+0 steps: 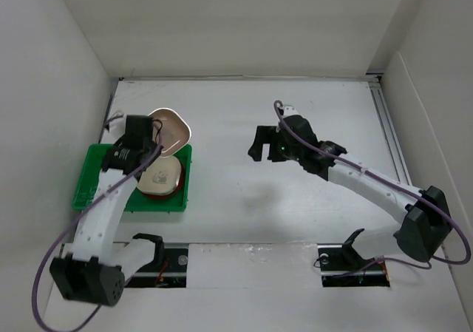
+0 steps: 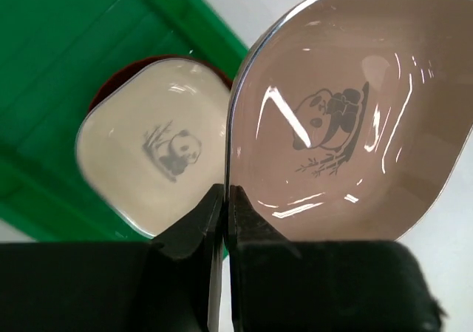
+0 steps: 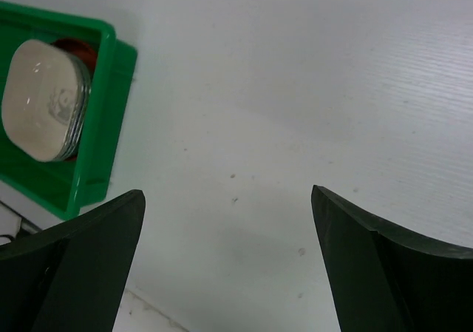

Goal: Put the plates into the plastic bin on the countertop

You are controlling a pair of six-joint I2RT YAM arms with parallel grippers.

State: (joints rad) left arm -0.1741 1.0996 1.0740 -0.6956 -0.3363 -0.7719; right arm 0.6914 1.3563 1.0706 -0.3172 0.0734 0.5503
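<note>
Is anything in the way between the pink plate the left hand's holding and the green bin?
Nothing visible is. The left hand grips the pinkish-tan plate by its rim above the far edge of the green bin; inside, a cream plate lies on others, with bare floor beside it.

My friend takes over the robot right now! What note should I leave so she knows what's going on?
Left pincer: shut on the rim of the pinkish-tan plate, holding it above the far edge of the green bin.
Right pincer: open, empty, over the countertop.
Done: a stack sits in the bin, cream plate on top, a reddish-brown plate underneath.
To do: lower the pinkish-tan plate into the bin and let go. No other plates show outside it.
</note>
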